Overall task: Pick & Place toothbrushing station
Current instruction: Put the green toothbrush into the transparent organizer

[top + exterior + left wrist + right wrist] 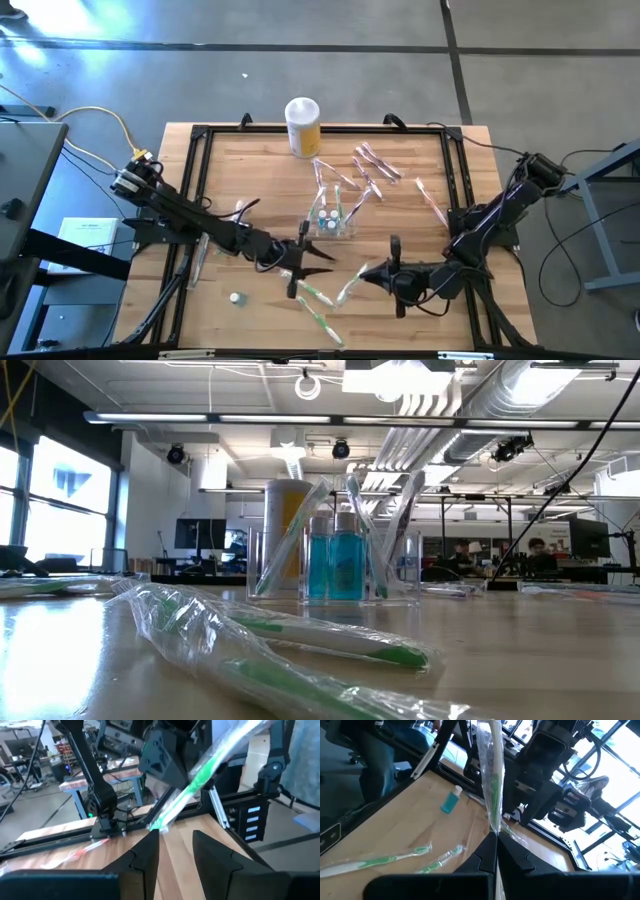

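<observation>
Lower centre of the high view: right gripper clamps a wrapped toothbrush, fingers fully together on it. Left gripper just left of it, fingers narrowly apart, nothing between them. Toothbrushing station sits mid-table just above both; yellow canister at upper centre.

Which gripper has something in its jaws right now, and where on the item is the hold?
The right gripper is shut on a wrapped green toothbrush, pinching it partway along. The left gripper is open, holding nothing.
</observation>
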Controlling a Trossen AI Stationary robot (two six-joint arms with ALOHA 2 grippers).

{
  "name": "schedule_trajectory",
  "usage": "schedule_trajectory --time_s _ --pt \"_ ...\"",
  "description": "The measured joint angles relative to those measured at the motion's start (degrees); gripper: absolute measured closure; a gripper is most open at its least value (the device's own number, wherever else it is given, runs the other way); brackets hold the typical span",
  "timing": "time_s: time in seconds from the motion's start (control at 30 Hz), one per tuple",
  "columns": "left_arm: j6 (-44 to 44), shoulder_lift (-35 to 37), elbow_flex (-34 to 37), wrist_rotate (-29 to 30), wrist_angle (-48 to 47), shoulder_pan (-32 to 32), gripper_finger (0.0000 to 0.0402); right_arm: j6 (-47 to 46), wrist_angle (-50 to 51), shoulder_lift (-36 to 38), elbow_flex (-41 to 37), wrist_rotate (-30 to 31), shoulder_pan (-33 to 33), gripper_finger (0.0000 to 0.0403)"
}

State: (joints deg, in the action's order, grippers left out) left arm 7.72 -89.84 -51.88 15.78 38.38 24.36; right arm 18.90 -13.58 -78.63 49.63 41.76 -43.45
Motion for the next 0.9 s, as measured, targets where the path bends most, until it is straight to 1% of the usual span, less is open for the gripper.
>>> schedule_trajectory --time_s 0.1,0.17,0.4,0.53,0.63,0.77,0.9 --pt "-0.03 -0.06 0.0 0.19 -0.32 -0.12 0.0286 -0.03 0.02 0.0 0.0 -0.58 0.53 0.04" --pt "-0.55 -0.06 0.0 0.19 -0.19 -0.39 0.0275 -0.07 0.0 0.0 0.0 -0.57 0.61 0.0401" --pt "-3.51 -0.04 0.0 -0.22 1.21 -0.35 0.0194 -0.15 0.01 0.0 0.0 -0.81 0.74 0.0401" --pt "-3.6 -0.04 0.0 -0.25 1.29 -0.35 0.0164 0.1 -0.25 0.0 0.0 -0.81 0.75 0.0401" --pt "-3.49 -0.04 0.0 -0.25 1.14 -0.37 0.0153 1.1 -1.44 0.0 0.0 -0.82 0.8 0.0401" --pt "-2.06 -0.04 0.0 -0.25 1.74 -0.37 0.0151 2.12 -2.51 0.0 0.0 -1.64 1.83 0.0401" --pt "-0.67 -0.04 0.0 -0.26 5.05 -0.37 0.0151 2.16 -3.06 0.0 0.0 -1.77 3.66 0.0401"
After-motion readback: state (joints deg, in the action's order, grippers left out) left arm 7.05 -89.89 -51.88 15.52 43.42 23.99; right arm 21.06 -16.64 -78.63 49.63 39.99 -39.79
